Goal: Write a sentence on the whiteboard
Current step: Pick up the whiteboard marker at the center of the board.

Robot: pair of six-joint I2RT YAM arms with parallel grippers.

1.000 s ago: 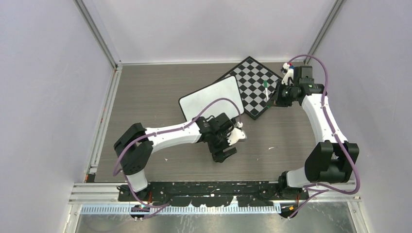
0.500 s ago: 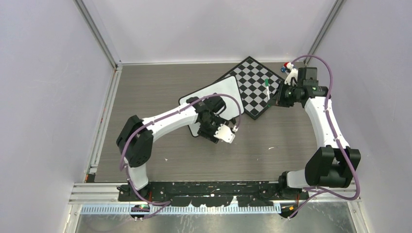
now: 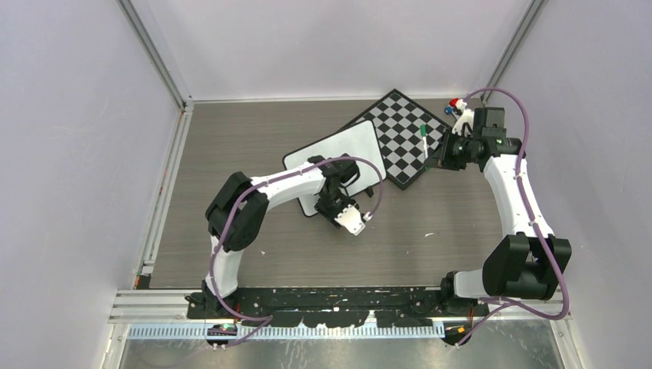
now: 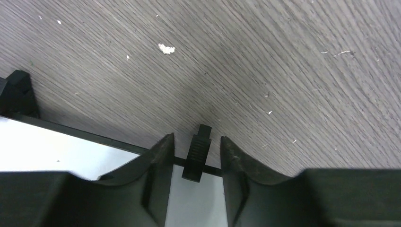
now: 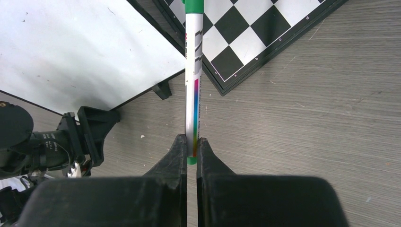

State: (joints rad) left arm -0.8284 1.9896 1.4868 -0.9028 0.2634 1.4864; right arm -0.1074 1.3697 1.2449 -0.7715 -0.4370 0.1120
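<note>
The whiteboard lies tilted mid-table, and its far right corner overlaps the chessboard. Its visible surface is blank; no green sentence shows. My left gripper is at the board's near edge. In the left wrist view its open jaws straddle a small black foot on the board's edge without touching it. My right gripper is shut on a white marker with a green cap, held over the chessboard. In the right wrist view the marker sticks out of the gripper toward the chessboard.
The black-and-white chessboard lies at the back right and also shows in the right wrist view. My left arm shows at the lower left of the right wrist view. Small white scraps lie on the grey wood table. Walls close in on three sides.
My left arm has swung back from the open table in front of the board to the board's near edge. My right arm with the marker has shifted slightly right.
</note>
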